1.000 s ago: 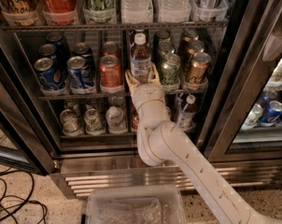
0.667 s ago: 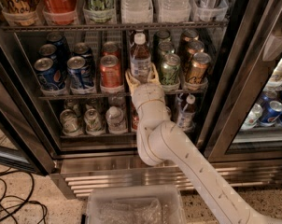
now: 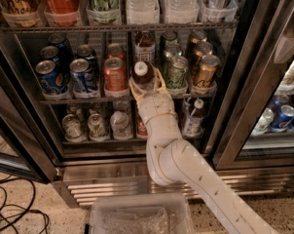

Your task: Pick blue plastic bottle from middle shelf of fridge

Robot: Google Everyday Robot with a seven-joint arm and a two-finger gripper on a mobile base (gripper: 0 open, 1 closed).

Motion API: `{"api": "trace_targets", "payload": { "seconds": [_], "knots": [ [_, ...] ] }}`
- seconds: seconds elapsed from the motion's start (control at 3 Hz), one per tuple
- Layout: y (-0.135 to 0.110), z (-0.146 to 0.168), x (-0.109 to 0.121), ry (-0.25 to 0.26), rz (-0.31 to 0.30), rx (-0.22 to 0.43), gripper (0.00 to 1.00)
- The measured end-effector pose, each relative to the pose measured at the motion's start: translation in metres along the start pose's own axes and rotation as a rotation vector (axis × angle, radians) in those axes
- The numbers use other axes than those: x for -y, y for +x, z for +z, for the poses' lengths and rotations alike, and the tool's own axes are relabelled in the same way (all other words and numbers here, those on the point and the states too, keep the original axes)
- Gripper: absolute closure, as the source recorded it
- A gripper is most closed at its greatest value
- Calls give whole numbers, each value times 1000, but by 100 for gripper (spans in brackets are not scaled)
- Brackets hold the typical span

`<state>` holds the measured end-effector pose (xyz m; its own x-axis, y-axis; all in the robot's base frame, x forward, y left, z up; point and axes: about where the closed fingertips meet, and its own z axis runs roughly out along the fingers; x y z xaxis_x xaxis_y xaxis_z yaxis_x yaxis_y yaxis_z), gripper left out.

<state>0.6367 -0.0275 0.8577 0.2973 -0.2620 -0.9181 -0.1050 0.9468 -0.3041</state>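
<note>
camera view: white two-finger gripper [image 3: 146, 81] at the front edge of the dark wire middle shelf [image 3: 74, 101] in the stainless-steel, glass-door fridge [image 3: 237, 87], its fingers [image 3: 133, 87] closed against both sides of the tall clear blue plastic bottle [image 3: 142, 73] with white cap and dark drink. the bottle is at the shelf's front centre, between a red can [image 3: 115, 75] and a green can [image 3: 176, 72].
</note>
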Motion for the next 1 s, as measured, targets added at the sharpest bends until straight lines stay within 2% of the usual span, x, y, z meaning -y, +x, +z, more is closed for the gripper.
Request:
{"api": "trace_targets", "payload": {
  "seconds": [0.33,1.0],
  "knots": [
    [-13,-20,-10,-19,-31,62,100],
    [-17,-23,-12,-31,-33,69,100]
  ]
}}
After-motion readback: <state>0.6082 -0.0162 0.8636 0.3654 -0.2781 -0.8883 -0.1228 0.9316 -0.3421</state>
